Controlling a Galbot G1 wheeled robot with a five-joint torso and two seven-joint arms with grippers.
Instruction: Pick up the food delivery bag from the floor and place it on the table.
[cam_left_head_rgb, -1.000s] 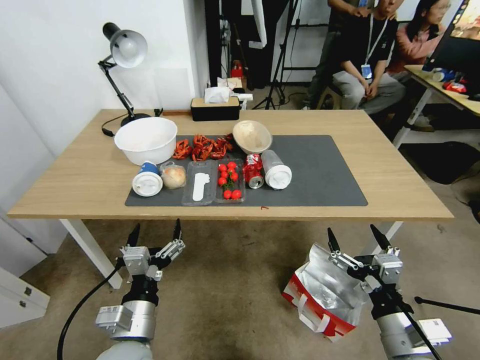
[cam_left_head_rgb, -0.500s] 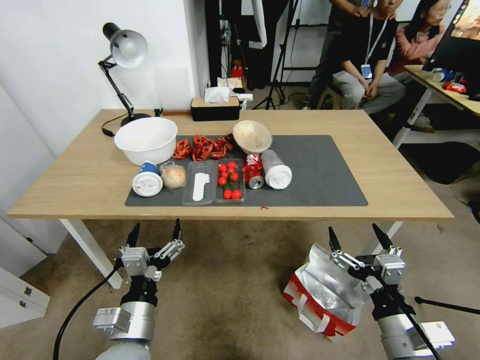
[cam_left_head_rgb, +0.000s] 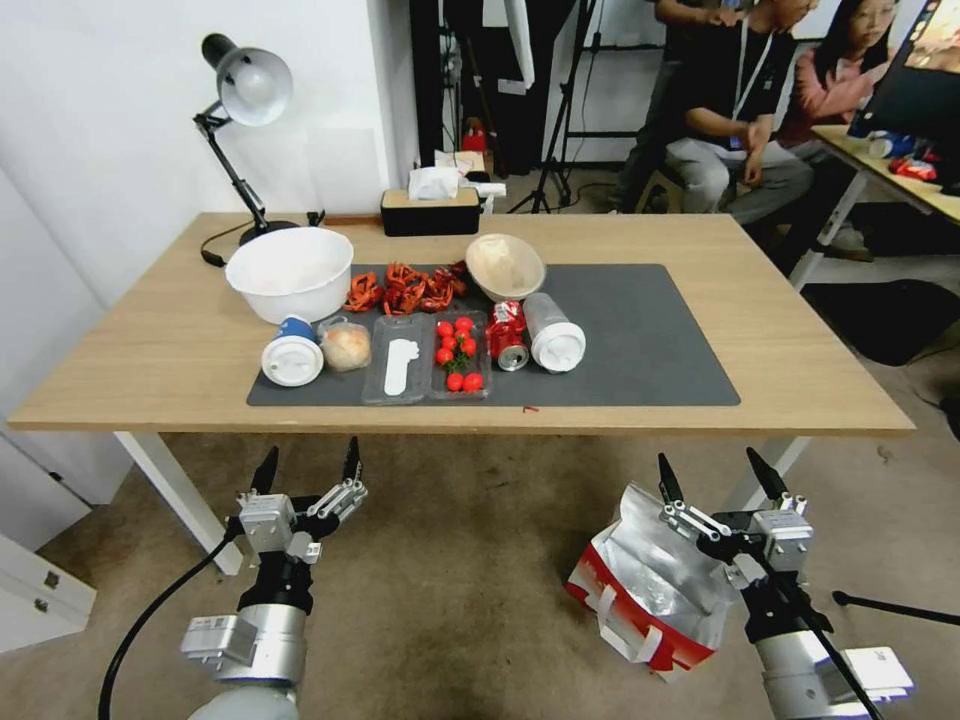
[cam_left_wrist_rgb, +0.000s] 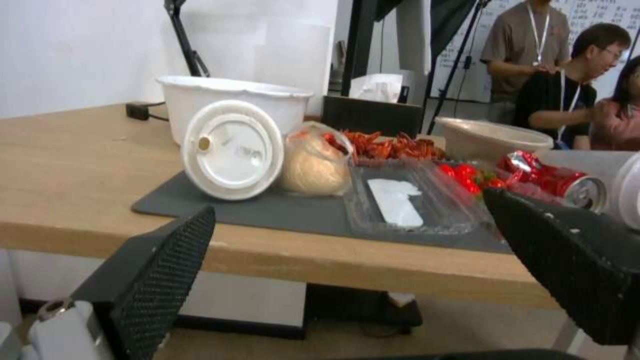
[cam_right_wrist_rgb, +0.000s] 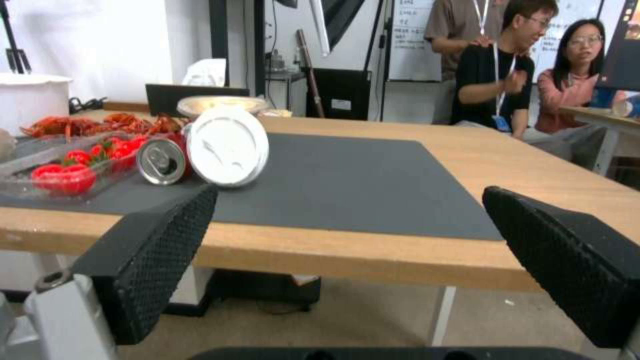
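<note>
The food delivery bag (cam_left_head_rgb: 640, 592) stands open on the floor (cam_left_head_rgb: 450, 590) at the right, in front of the table. It is white and red with silver foil lining and white strap handles. My right gripper (cam_left_head_rgb: 710, 470) is open well above the bag, fingers pointing up toward the table edge, with nothing between them. My left gripper (cam_left_head_rgb: 310, 462) is open over bare floor at the left, holding nothing. The table (cam_left_head_rgb: 150, 350) has a light wood top and a dark grey mat (cam_left_head_rgb: 640, 340). Both wrist views look across the tabletop between open fingers (cam_left_wrist_rgb: 160, 270) (cam_right_wrist_rgb: 153, 250).
The mat's left half holds a white bowl (cam_left_head_rgb: 290, 272), lidded cups (cam_left_head_rgb: 292, 355), a red can (cam_left_head_rgb: 506, 335), a tomato tray (cam_left_head_rgb: 458, 355) and red crayfish (cam_left_head_rgb: 405, 288). A lamp (cam_left_head_rgb: 240, 90) and tissue box (cam_left_head_rgb: 430, 212) stand at the back. White table legs (cam_left_head_rgb: 170, 485) flank the floor space.
The whole head picture has shifted slightly, so the camera moved a little. Both grippers stay open in the same pose, and the bag has not moved.
</note>
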